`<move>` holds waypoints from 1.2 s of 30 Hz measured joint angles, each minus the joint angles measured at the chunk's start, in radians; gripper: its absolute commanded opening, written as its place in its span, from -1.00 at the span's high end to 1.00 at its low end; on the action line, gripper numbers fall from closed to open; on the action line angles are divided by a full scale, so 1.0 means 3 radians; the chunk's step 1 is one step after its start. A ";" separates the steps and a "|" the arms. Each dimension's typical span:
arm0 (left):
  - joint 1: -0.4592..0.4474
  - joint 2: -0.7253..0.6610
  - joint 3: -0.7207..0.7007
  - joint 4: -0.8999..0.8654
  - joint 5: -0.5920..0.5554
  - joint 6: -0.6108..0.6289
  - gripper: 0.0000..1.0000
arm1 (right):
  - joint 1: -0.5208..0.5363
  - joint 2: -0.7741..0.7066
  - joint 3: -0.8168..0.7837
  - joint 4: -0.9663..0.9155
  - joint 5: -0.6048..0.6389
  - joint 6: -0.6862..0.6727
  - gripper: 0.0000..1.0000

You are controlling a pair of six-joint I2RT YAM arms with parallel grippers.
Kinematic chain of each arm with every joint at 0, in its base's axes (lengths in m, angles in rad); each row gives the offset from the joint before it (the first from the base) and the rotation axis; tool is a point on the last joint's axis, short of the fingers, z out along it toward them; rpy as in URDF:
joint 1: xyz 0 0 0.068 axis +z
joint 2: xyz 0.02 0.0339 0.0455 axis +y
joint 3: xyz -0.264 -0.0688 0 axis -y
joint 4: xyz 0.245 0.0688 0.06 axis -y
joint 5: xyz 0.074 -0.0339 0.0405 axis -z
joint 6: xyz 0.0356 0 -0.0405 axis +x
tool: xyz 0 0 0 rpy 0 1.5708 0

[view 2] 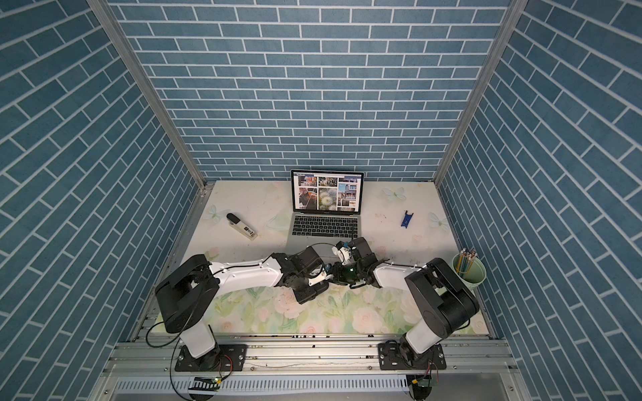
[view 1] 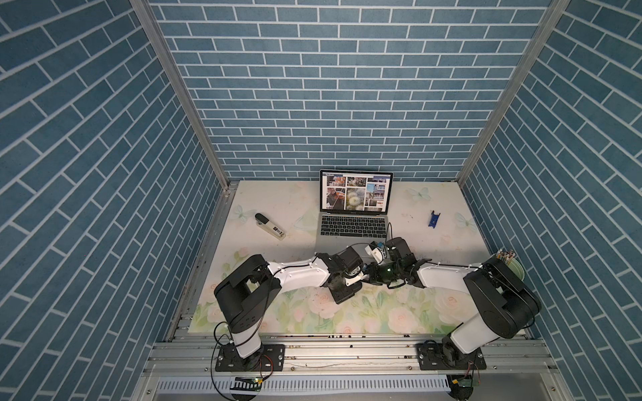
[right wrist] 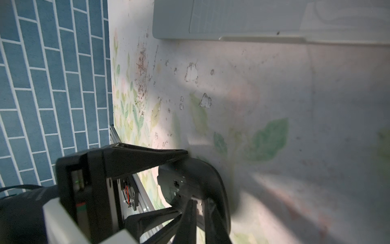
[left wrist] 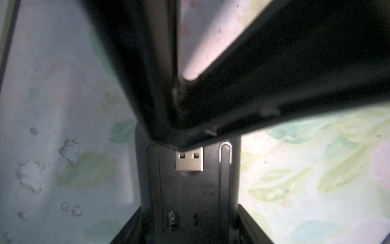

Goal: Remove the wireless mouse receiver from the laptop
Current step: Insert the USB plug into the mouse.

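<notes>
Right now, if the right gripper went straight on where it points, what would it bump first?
Probably the mouse underside: the right gripper is part open at the receiver, which sits in it. How near is unclear.

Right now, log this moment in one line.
left gripper: holds mouse | right gripper: part open at receiver in mouse underside | laptop: open

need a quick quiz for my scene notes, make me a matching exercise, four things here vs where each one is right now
Things
1 wireless mouse receiver
2 mouse
3 stapler
4 blue plastic piece

Places
a lying on the right side of the table
b held in the left end effector
c in the mouse underside, at the right end effector
d lying on the left side of the table

Pairs: 1-c; 2-b; 3-d; 4-a
</notes>
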 measured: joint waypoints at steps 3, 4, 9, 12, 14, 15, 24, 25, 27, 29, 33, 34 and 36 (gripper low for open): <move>0.0000 -0.0001 -0.0004 0.0003 0.0000 0.0000 -0.14 | -0.0005 0.0004 0.0000 0.0000 0.0014 -0.0041 0.64; 0.0000 -0.0001 -0.0004 0.0003 0.0000 -0.0001 -0.14 | -0.0006 0.0004 0.0000 0.0000 0.0019 -0.0050 0.63; 0.0000 -0.0001 -0.0004 0.0001 0.0000 -0.0001 -0.14 | -0.0006 0.0004 0.0000 -0.0004 0.0038 -0.0074 0.63; 0.0000 -0.0001 -0.0004 0.0001 0.0000 -0.0001 -0.14 | -0.0006 0.0001 0.0011 -0.0027 0.0057 -0.0103 0.61; 0.0000 -0.0001 -0.0004 0.0001 0.0000 -0.0001 -0.14 | -0.0006 -0.0010 0.0033 -0.0089 0.0094 -0.0151 0.61; 0.0000 -0.0001 -0.0004 0.0001 0.0000 -0.0001 -0.14 | -0.0005 -0.0023 0.0048 -0.0141 0.0127 -0.0178 0.60; -0.0013 -0.0019 -0.0032 0.0092 -0.0001 0.0123 -0.14 | -0.0388 -0.0654 0.0084 -0.0792 0.0679 -0.0486 0.73; -0.0013 -0.0019 -0.0036 0.0100 -0.0001 0.0130 -0.14 | -0.0463 -0.0773 0.0060 -0.0824 0.0724 -0.0516 0.85; -0.0014 -0.0022 -0.0041 0.0121 0.0000 0.0136 -0.14 | -0.0524 -0.0965 -0.0027 -0.0829 0.0741 -0.0587 1.00; -0.0014 -0.0022 -0.0042 0.0130 0.0000 0.0140 -0.14 | -0.0528 -0.1100 -0.0195 -0.0749 0.0637 -0.0584 1.00; -0.0014 -0.0023 -0.0048 0.0163 0.0003 0.0144 -0.13 | -0.0526 -0.1144 -0.0685 -0.0331 0.0211 -0.0460 1.00; -0.0014 -0.0023 -0.0051 0.0179 0.0003 0.0144 -0.13 | -0.0526 -0.1114 -0.0797 -0.0201 0.0104 -0.0401 1.00; -0.0017 -0.0023 -0.0053 0.0197 0.0001 0.0146 -0.13 | -0.0526 -0.1021 -0.0950 0.0052 -0.0085 -0.0290 1.00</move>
